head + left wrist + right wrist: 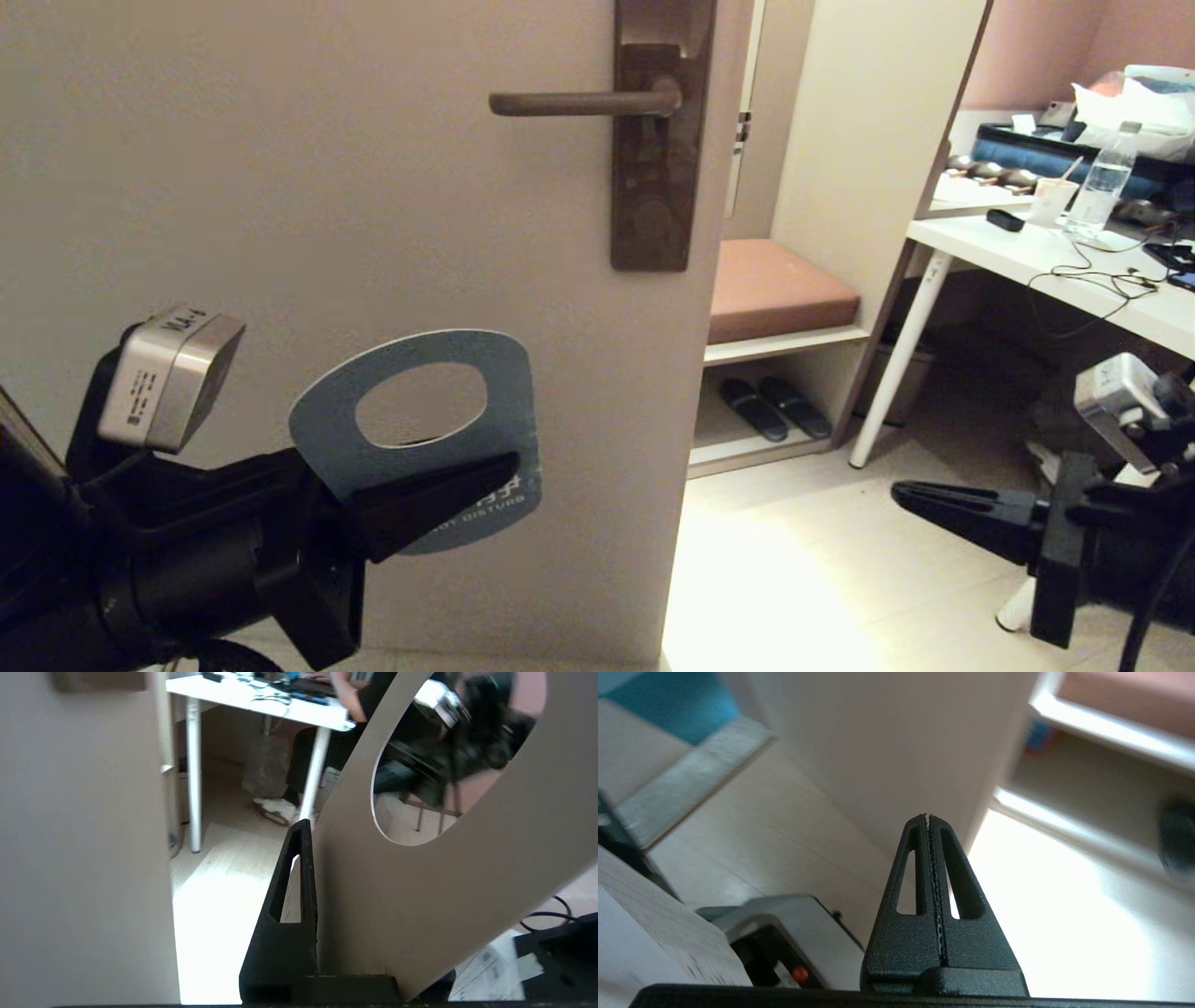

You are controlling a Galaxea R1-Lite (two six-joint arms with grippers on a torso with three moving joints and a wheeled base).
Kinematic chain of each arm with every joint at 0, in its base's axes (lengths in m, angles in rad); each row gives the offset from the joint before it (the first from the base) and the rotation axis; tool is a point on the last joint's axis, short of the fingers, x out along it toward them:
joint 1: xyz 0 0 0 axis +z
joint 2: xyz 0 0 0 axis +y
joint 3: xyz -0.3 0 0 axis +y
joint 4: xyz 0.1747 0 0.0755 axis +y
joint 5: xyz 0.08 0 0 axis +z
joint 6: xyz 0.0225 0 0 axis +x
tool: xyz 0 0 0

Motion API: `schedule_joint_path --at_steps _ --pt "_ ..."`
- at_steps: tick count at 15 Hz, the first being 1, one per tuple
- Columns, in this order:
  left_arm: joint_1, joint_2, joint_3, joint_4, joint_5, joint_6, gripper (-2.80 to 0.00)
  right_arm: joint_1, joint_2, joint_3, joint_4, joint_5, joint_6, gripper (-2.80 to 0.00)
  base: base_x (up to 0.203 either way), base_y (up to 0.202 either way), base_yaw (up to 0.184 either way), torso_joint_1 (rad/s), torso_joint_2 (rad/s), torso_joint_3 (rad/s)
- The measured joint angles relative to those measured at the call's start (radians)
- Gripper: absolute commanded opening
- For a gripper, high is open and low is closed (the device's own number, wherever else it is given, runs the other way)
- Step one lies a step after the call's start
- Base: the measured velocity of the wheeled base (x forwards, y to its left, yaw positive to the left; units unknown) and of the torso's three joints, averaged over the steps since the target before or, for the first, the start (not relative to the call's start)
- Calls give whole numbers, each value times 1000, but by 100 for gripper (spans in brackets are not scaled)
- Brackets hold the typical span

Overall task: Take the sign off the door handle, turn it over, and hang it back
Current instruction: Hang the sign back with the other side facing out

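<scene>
The door handle (579, 103) is a dark bronze lever on a tall backplate (658, 187), bare, high on the beige door. My left gripper (504, 467) is shut on the sign (327, 434), low and left of the handle, away from it. The sign's grey-blue face with white "DISTURB" lettering shows in the head view, oval hole upward. In the left wrist view its pale other face (420, 896) shows, pinched beside one black finger (299, 891). My right gripper (901, 495) is shut and empty, low at the right, pointing toward the door; it also shows in the right wrist view (928, 817).
The door (280, 187) stands open with its edge near the middle. Beyond it are a shelf unit with a brown cushion (775, 289), slippers (775, 406), and a white desk (1074, 280) with a bottle and cables. Pale floor lies between the arms.
</scene>
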Motion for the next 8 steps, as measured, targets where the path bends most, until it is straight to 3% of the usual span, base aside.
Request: schedule_joint_path --at_steps 4,8 --pt "31 -11 4 0 0 1 -280 -163 -190 177 2 -2 64 -280 0 0 0 0 0 0" --pt "79 -14 8 0 0 3 -280 -234 -417 266 20 -23 174 -280 0 0 0 0 0 0"
